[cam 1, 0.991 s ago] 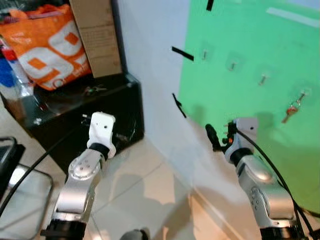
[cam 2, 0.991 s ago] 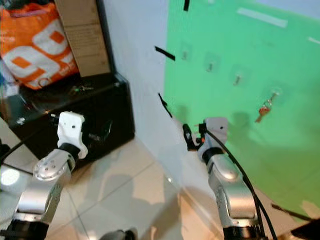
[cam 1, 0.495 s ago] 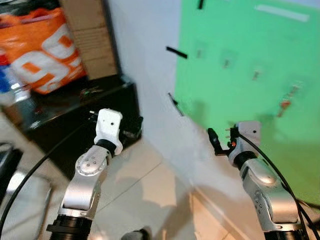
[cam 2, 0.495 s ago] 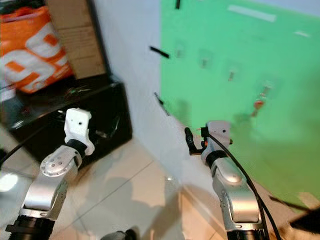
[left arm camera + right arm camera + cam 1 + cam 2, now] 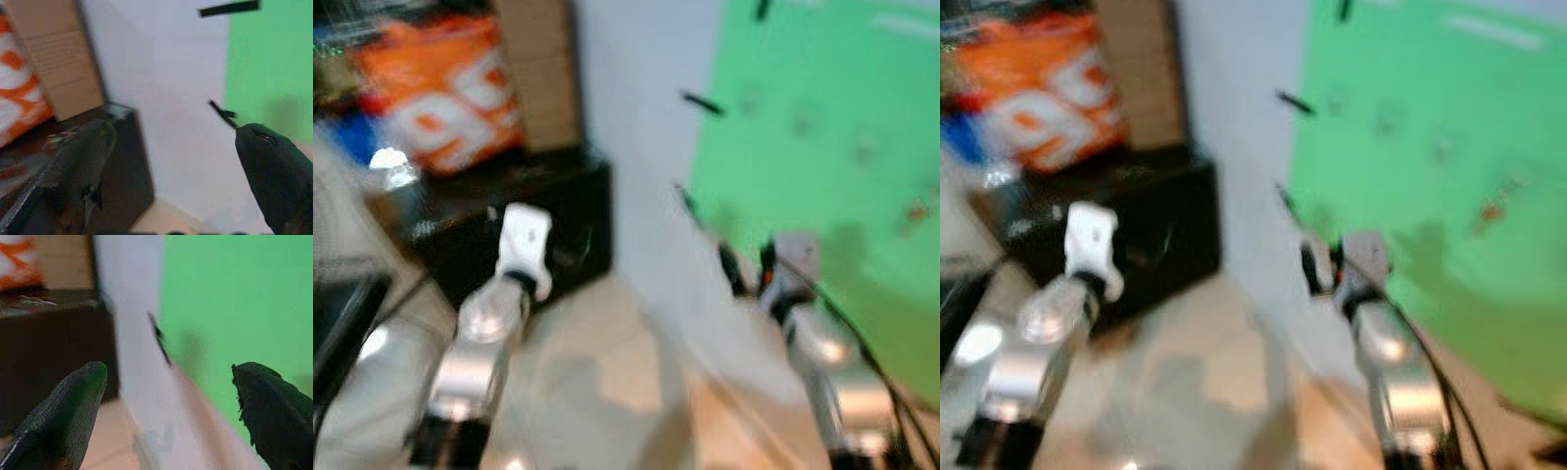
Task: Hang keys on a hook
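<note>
Everything is blurred by motion. A green board [image 5: 822,147] covers the wall on the right, and a small reddish bunch of keys [image 5: 915,209] hangs on it at the far right. Faint hooks [image 5: 865,152] show in a row to the keys' left. My right gripper [image 5: 169,369] is raised in front of the board's lower left corner, open, with nothing between its fingers [image 5: 732,269]. My left gripper [image 5: 176,129] is also open and empty, held up before a black cabinet [image 5: 568,215]. A small object [image 5: 61,139] lies on the cabinet top; I cannot tell what it is.
An orange and white bag [image 5: 440,93] and a tall cardboard box [image 5: 533,73] stand on the cabinet. Black tape strips [image 5: 702,101] mark the white wall beside the board. Pale floor tiles [image 5: 607,392] lie below.
The whole picture has swung sideways and blurred, so the camera is moving. Both arms hold much the same raised pose, fingers still apart.
</note>
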